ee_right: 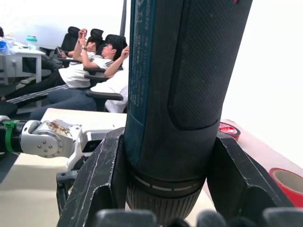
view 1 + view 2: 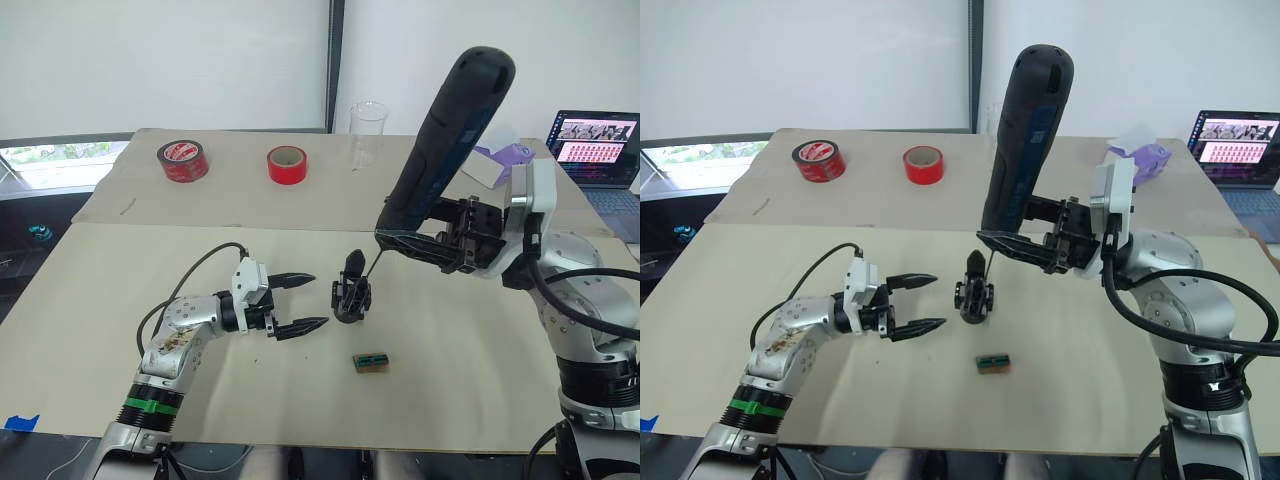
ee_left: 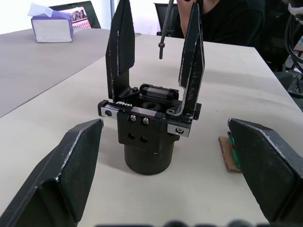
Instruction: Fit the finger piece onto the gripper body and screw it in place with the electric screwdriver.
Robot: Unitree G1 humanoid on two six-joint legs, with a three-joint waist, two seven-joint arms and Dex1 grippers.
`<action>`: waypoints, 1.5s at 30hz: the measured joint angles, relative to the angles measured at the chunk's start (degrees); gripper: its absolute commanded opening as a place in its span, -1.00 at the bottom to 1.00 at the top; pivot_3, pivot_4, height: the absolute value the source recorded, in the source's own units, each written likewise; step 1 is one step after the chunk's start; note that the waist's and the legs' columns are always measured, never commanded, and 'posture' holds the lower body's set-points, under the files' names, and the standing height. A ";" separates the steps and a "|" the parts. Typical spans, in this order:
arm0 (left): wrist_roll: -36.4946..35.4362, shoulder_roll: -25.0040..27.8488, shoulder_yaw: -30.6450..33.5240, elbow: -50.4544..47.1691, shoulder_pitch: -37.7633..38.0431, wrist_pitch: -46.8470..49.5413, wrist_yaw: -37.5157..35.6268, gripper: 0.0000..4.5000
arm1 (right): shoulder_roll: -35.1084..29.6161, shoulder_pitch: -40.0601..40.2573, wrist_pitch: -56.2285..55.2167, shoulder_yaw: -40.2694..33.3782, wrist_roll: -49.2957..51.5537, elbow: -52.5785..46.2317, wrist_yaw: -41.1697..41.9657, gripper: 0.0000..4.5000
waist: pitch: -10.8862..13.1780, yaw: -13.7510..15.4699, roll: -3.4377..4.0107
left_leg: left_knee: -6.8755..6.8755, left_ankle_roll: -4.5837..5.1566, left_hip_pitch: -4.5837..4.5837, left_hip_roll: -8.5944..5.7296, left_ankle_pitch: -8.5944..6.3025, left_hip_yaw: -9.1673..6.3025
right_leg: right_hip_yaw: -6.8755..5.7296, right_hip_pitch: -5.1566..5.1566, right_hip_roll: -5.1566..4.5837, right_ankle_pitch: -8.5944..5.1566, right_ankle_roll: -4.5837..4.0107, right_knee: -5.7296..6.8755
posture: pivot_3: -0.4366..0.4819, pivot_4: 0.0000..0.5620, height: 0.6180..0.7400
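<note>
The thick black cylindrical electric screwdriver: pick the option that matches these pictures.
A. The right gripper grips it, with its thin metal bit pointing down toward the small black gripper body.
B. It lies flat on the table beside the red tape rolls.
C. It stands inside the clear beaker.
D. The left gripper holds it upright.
A: the right gripper is shut on the electric screwdriver, its bit angled down by the gripper body.

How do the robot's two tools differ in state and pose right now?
The left tool is open and holds nothing; the right tool is shut on the electric screwdriver. The left sits low over the table beside the gripper body; the right is raised. Both have black fingers.
</note>
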 measured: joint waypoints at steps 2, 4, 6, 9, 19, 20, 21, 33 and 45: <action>0.39 -0.25 -0.08 0.18 -0.01 0.00 -0.01 1.00 | 1.09 -0.38 0.27 0.59 -0.30 0.00 -0.09 -0.14 | 0.00 -0.02 0.00 | 0.00 0.01 0.00 0.00 -0.01 0.00 | 0.00 0.00 0.00 0.00 0.00 0.01 | -0.05 -0.47 1.00; 0.93 -0.46 -0.24 0.42 -0.09 0.00 -0.02 1.00 | 1.68 -0.55 0.48 1.52 -0.60 0.00 -0.10 -0.14 | 0.00 -0.02 0.00 | 0.00 0.01 0.00 0.00 -0.01 -0.01 | -0.01 0.00 0.00 0.00 0.00 0.01 | -0.05 -0.47 1.00; 1.15 -0.59 -0.37 0.54 -0.09 0.00 -0.03 1.00 | 2.22 -0.56 0.52 2.00 -0.93 0.04 -0.05 -0.14 | 0.00 0.00 0.00 | 0.00 0.00 -0.01 0.00 0.00 -0.01 | -0.01 -0.01 0.00 0.00 0.00 0.01 | -0.05 -0.47 1.00; 1.50 -0.92 -0.77 0.59 -0.22 0.00 -0.02 1.00 | 3.23 -0.67 0.52 2.26 -1.82 0.65 0.12 -0.14 | 0.00 -0.01 0.00 | 0.00 -0.01 -0.01 -0.01 0.01 0.01 | 0.00 0.00 0.00 0.01 0.00 0.00 | -0.05 -0.47 1.00; 3.74 -2.47 -2.12 2.00 -1.50 -0.74 0.94 1.00 | 4.76 -0.82 0.52 4.18 -3.97 2.09 1.72 -0.14 | 0.00 -0.03 0.00 | 0.00 -0.01 -0.01 -0.01 0.01 0.00 | -0.01 -0.01 0.00 0.01 0.00 0.01 | -0.05 -0.47 1.00; 4.17 -2.70 -2.28 2.33 -1.70 -1.10 1.31 1.00 | 4.93 -0.83 0.52 4.20 -3.99 2.10 1.80 -0.14 | 0.00 -0.04 0.00 | 0.00 -0.01 -0.01 0.00 0.01 0.00 | -0.01 -0.01 0.00 0.01 0.00 0.01 | -0.05 -0.47 1.00; 4.54 -2.89 -2.46 2.68 -1.95 -1.24 1.56 1.00 | 5.04 -0.83 0.52 4.21 -4.03 2.11 1.87 -0.14 | 0.00 -0.04 0.00 | 0.00 -0.01 -0.01 0.00 0.01 0.00 | -0.01 -0.01 0.00 0.01 0.00 0.01 | -0.05 -0.47 1.00; 7.89 -3.87 -4.48 7.20 -3.46 -4.48 2.50 1.00 | 5.67 -0.85 0.52 4.32 -5.08 3.23 3.24 -0.14 | 0.00 -0.04 0.00 | 0.00 0.01 -0.01 0.00 -0.01 0.00 | -0.02 -0.01 0.00 0.01 -0.01 0.01 | -0.05 -0.47 1.00; 8.92 -4.50 -5.45 8.71 -4.83 -5.97 2.02 1.00 | 6.19 -0.85 0.52 4.47 -6.14 3.34 4.22 -0.14 | 0.00 -0.04 0.00 | 0.00 0.02 -0.01 0.00 -0.01 0.00 | -0.02 -0.01 0.00 0.01 -0.01 0.02 | -0.05 -0.47 1.00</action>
